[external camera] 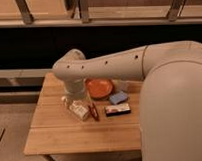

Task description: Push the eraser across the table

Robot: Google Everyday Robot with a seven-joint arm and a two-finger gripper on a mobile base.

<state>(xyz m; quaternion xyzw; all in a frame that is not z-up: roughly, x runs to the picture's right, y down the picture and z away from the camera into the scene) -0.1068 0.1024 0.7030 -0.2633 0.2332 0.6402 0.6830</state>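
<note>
- Gripper [78, 110] is over the table [56, 134] top, left of centre, hanging from the wrist below the arm's bent elbow.
- Jaw state: cannot tell whether it is open or closed. The end of the arm reads as one pale lump.
- Cannot tell whether it holds anything. The height of its tip over the planks, and any actual contact with the wood, is not resolvable.
- Slim red object [94, 112] lies just beside the pale lying bottle on its right, angled slightly. Whether the gripper is touching it: cannot tell.
- Eraser [117, 109] is a dark flat rectangular block with a white band across its top and a reddish edge along the near side.
- It lies flat on the table, right of centre, long side roughly parallel to the table's front edge.
- Eraser is apart from the gripper, with the red object between it and the bottle.
- Light blue pad [118, 97] sits just behind the eraser, tilted a bit, close but not clearly touching.
- Orange bowl [100, 87] sits further back, near the far edge, behind and left of the pad, partly tucked under the arm.
- Small pale item [64, 100] sits just left of the wrist; what it is cannot be made out.
- The arm's big shoulder housing covers the table's right edge.
</note>
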